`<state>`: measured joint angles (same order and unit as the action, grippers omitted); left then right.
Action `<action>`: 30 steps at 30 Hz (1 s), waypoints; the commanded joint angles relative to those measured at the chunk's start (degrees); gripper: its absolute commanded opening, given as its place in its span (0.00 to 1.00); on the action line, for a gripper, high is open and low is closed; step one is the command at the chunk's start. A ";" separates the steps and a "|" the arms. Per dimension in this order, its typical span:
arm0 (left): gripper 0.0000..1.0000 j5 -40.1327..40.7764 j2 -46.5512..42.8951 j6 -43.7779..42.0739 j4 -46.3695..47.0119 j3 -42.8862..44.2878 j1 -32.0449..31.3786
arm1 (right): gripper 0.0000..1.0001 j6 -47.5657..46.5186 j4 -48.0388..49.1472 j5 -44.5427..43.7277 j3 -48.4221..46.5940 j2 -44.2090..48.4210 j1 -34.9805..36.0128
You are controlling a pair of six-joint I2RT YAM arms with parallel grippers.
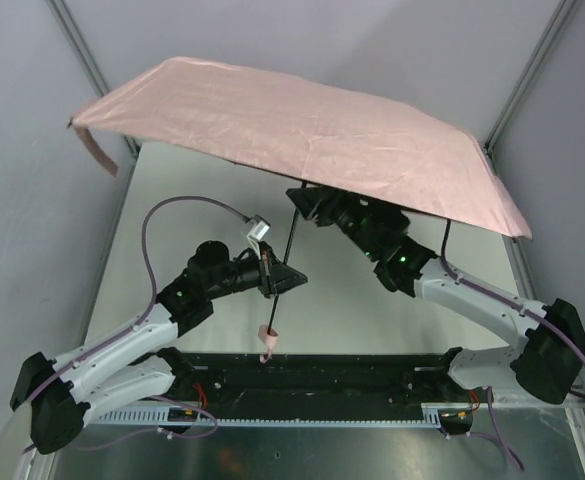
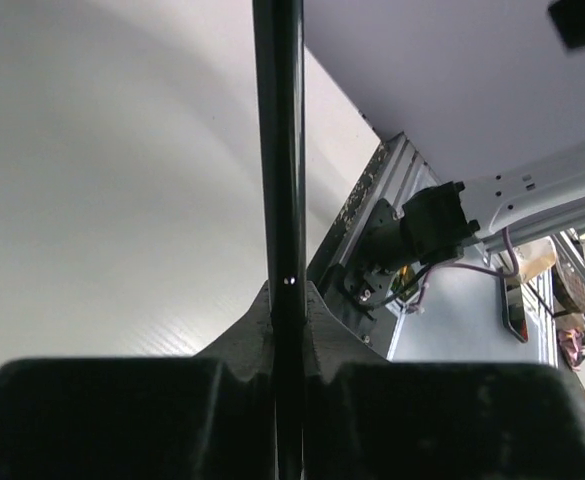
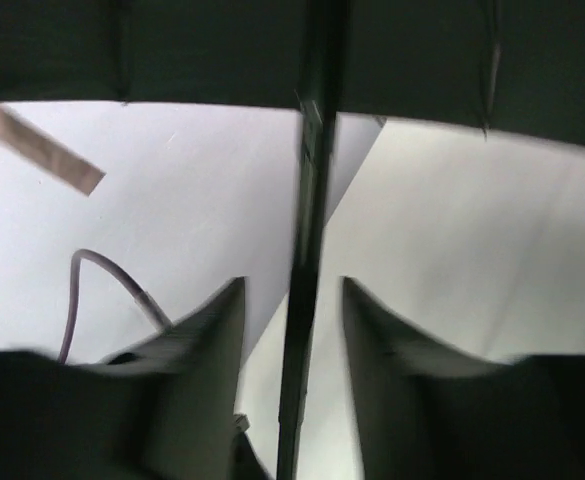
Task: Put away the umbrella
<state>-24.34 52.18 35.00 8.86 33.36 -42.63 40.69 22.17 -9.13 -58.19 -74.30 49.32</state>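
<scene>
Umbrella (image 1: pixel 302 135) open, spread above the desk (image 1: pixel 347 310) toward 12 o'clock (pink handle (image 1: pixel 269 345) hangs at 6). My left hand (image 1: pixel 287 279) is clamped on its shaft (image 2: pixel 278 200); my right hand (image 1: pixel 302 203), higher up, straddles it, jaws parted.

Matt cloth umbrella (image 1: pixel 302 140), glossy shaft (image 2: pixel 278 150)

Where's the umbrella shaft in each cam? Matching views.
Top external: umbrella shaft centre, from canopy down through left gripper.
Left wrist: shaft vertical, centre, clamped between fingers.
Right wrist: shaft vertical, centre, between open fingers.
Shared: closure strap, top external and right wrist only.
</scene>
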 commanded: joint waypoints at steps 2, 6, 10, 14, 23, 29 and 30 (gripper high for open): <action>0.00 -4.56 -1.59 0.27 7.52 -2.55 -0.41 | 0.64 4.15 13.61 11.92 2.69 3.05 -8.87; 0.00 -7.52 -1.96 2.77 11.63 -3.89 -1.03 | 0.74 11.07 21.85 16.35 4.15 1.49 -13.77; 0.00 -9.05 -1.69 6.80 17.26 -4.85 -1.66 | 0.78 18.04 29.03 14.02 5.89 -0.39 -15.79; 0.00 -9.09 -0.90 10.54 22.36 -4.81 -2.62 | 0.77 26.18 29.29 10.18 5.94 -2.30 -16.52; 0.00 -8.73 2.67 19.05 36.10 -3.37 -3.72 | 0.77 35.19 26.65 11.91 0.83 -5.46 -16.63; 0.00 -4.95 3.67 17.68 37.90 -0.63 -3.34 | 0.85 26.94 5.71 6.64 -1.07 6.36 -10.89; 0.00 -4.55 3.95 17.70 37.98 -0.26 -3.03 | 0.87 25.34 3.11 5.03 -1.10 8.69 -10.02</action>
<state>-31.53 56.62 55.13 35.81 28.27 -45.89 71.00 36.95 1.13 -56.10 -75.85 35.97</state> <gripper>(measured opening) 0.101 0.841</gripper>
